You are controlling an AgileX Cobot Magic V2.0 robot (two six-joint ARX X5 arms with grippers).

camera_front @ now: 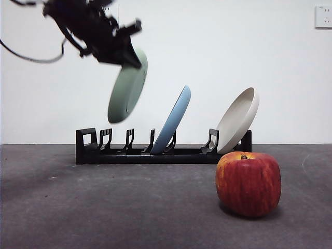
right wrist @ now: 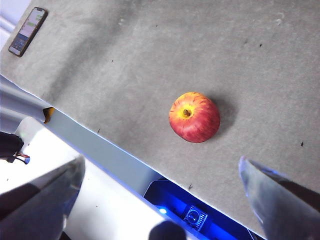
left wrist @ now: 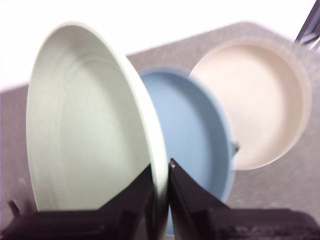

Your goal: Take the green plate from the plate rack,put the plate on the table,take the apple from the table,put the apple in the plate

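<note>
My left gripper [camera_front: 132,56] is shut on the rim of the green plate [camera_front: 126,89] and holds it tilted in the air above the left end of the plate rack [camera_front: 150,153]. In the left wrist view the jaws [left wrist: 161,175] pinch the green plate's rim [left wrist: 80,125]. The apple [camera_front: 248,181] stands on the table [camera_front: 104,207] in front of the rack's right end. My right gripper [right wrist: 160,175] is open, high up and off to the side of the apple [right wrist: 194,117].
A light blue plate [camera_front: 173,122] and a cream-white plate [camera_front: 238,118] lean in the rack. They show behind the green plate in the left wrist view: the blue plate [left wrist: 195,130] and the cream-white plate [left wrist: 255,100]. A phone [right wrist: 28,31] lies on the table. The table's edge [right wrist: 115,155] runs below the right gripper.
</note>
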